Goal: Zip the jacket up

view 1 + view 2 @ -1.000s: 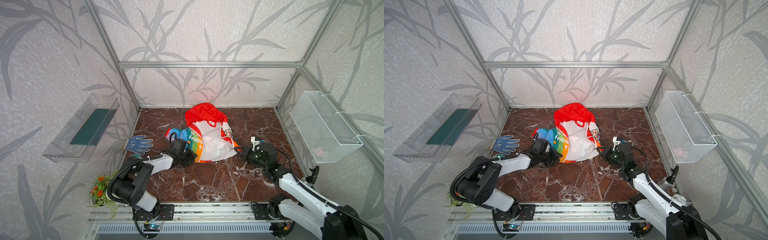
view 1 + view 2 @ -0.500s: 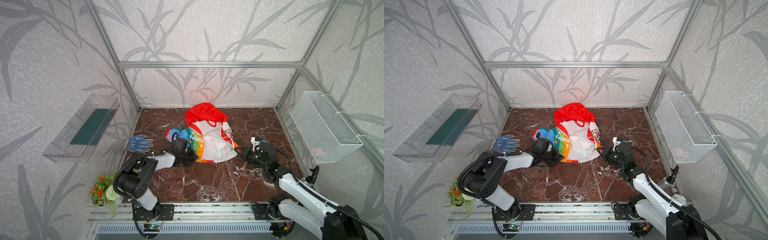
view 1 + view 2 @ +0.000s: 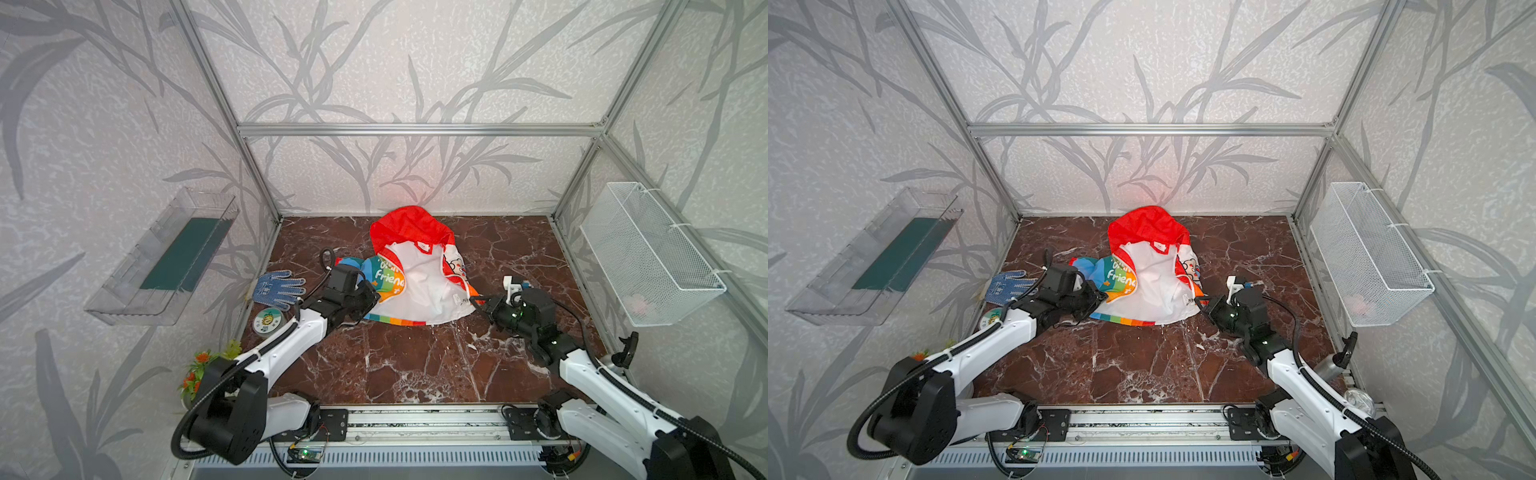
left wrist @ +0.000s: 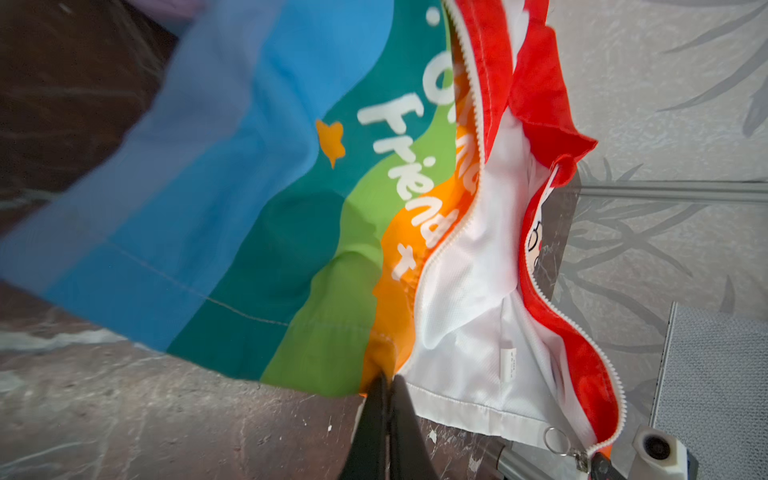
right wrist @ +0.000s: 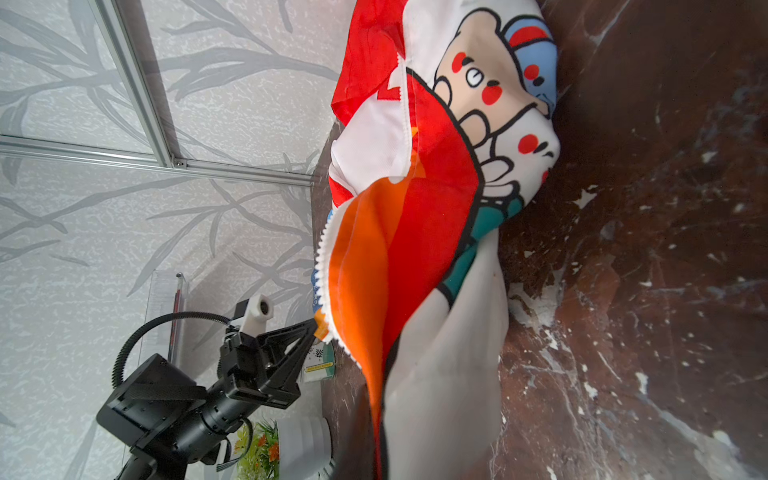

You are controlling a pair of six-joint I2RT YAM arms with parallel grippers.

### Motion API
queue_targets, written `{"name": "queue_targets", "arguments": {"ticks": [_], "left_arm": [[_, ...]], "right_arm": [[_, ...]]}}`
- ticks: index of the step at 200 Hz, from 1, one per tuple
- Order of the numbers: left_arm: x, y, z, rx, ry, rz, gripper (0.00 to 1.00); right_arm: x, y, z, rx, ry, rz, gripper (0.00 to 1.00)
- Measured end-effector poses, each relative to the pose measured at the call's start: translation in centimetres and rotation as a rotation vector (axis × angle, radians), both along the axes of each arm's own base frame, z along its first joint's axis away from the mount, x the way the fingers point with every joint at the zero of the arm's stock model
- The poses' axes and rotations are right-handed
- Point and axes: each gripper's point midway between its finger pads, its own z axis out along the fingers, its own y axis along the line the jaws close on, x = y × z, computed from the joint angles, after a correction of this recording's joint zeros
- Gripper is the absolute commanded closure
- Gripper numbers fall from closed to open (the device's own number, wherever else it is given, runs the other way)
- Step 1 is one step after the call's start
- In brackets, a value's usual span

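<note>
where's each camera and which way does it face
Both top views: high in front, looking down on the jacket and table; left gripper and right gripper show.
Left wrist: looks along its shut fingers on the jacket hem; right gripper in a corner.
Right wrist: low, facing the cartoon print; own fingers hidden, left gripper shows.
Shared: each wrist view sees the other gripper.

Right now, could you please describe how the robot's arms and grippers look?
White links, black joints and black ribbed hoses make up the left arm and right arm. The left gripper and right gripper are black with tapered fingers; green lights glow on the right wrist.
</note>
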Motion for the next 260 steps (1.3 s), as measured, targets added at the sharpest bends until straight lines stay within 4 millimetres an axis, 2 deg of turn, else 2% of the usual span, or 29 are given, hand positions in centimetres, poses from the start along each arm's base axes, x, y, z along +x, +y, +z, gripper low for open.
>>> {"name": "queue_targets", "arguments": {"ticks": [20,33,56,85,95,114,132,142,202,260], "left_arm": [[-1.1,2.1,-0.9,0.037,0.048,0.028,1.00],[-2.3,2.7,-2.1,0.046,0.089,0.027,1.00],[-4.2,2.3,-4.0,0.028,0.174,-0.014,1.00],[-5.1,0.8,-6.2,-0.072,0.233,-0.042,1.00],[-5.4,0.4,-6.8,-0.106,0.252,-0.037,0.86],[-5.3,-0.1,-6.9,-0.142,0.257,-0.036,0.68],[-4.9,-0.4,-6.3,-0.168,0.236,-0.036,0.56],[-4.8,-0.5,-6.1,-0.179,0.231,-0.036,0.52],[-5.9,-0.4,-6.7,-0.201,0.259,-0.008,0.47],[-5.6,-1.0,-9.0,-0.238,0.297,0.020,0.46]], "right_arm": [[-0.1,0.1,-0.2,0.001,0.007,0.008,1.00],[-0.1,0.1,-0.3,0.001,0.012,0.010,1.00],[-0.2,0.2,-0.5,0.000,0.018,0.016,1.00],[-0.2,0.2,-0.6,-0.001,0.022,0.017,1.00],[-0.2,0.3,-0.7,-0.001,0.023,0.017,1.00],[-0.2,0.3,-0.6,-0.001,0.022,0.017,1.00],[-0.2,0.2,-0.6,-0.001,0.022,0.017,1.00],[-0.2,0.2,-0.6,-0.002,0.022,0.017,1.00],[-0.1,0.3,-0.7,-0.001,0.023,0.017,1.00],[-0.1,0.3,-1.0,-0.005,0.033,0.017,1.00]]}}
